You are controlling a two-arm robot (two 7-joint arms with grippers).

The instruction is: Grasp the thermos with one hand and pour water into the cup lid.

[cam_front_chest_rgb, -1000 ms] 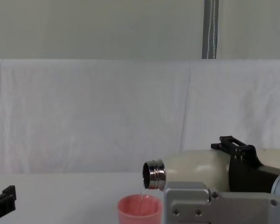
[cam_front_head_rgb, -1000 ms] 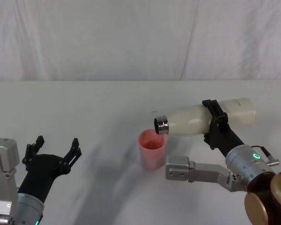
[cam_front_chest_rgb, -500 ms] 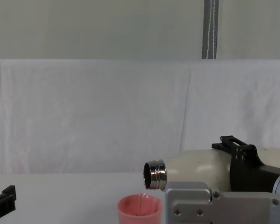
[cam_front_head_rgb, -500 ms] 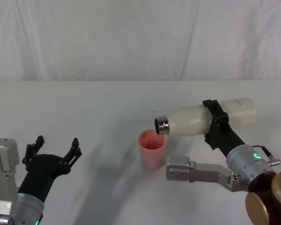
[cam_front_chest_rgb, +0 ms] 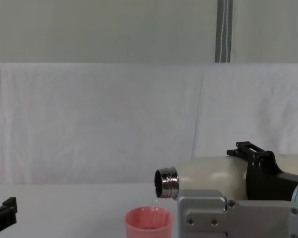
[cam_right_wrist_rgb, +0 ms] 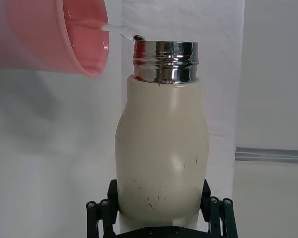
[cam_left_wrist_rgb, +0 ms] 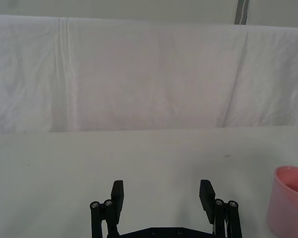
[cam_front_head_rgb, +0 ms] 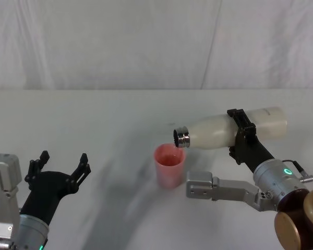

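Left gripper sat parked low at robot's left, fingers spread wide, nothing in them. Cup lid stood upright mid-table, pink, some water in it already. Thermos hung nearly horizontal right of it, steel neck over rim, thin stream dropping in. Right gripper was clamped round thermos body. Looked like mid-pour. Next move probably needs tipping back upright before cup overfills, keeping neck over rim.

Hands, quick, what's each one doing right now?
Left hand: open, holding nothing, low near the table.
Right hand: closed on the thermos, tipped above the cup lid.
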